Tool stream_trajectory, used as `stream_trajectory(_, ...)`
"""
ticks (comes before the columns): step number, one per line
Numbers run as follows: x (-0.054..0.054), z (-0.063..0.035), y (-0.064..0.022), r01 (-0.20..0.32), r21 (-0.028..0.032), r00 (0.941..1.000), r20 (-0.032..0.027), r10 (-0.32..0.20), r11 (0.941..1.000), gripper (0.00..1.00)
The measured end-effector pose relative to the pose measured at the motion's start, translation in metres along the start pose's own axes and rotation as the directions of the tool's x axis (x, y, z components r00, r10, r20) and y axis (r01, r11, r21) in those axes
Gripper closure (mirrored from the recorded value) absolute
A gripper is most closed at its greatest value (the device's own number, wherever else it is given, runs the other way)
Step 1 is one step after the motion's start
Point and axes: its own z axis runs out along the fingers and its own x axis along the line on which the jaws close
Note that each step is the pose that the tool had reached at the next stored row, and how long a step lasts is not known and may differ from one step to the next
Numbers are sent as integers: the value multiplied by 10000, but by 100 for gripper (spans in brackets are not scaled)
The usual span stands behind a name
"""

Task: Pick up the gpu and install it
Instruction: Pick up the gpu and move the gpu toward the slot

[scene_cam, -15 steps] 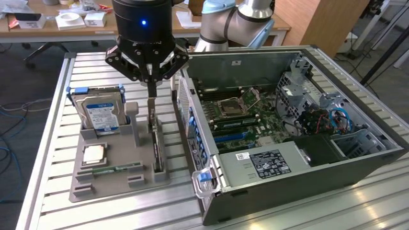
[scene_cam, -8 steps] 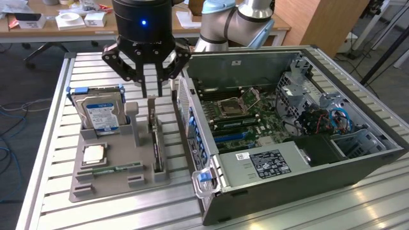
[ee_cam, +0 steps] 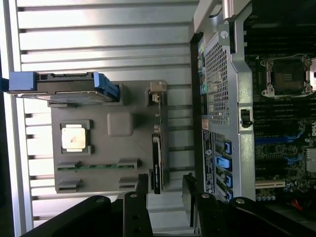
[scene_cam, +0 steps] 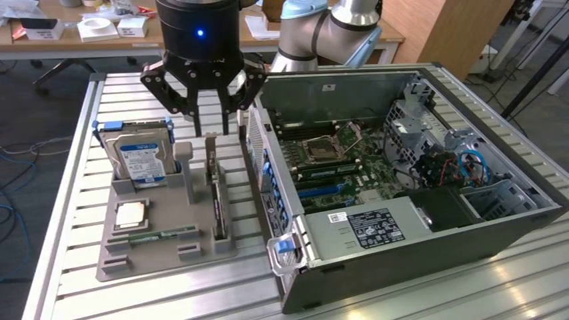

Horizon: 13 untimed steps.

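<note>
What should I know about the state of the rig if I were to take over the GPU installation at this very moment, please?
Tool: open, holding nothing, poised above the gpu.
Gpu: on edge in its slot on the grey tray, beside the open computer case. It is not gripped and not lifted.
Done: the tool is lined up over the card, with a finger on either side of its line in the wrist view.
Left: the whole job, both the pickup and the install on the motherboard.
</note>
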Motion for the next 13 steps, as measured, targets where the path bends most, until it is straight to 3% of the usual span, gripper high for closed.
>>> stream_trajectory(13, 4, 234, -10, 0, 1, 10000, -2, 0, 10000, 59)
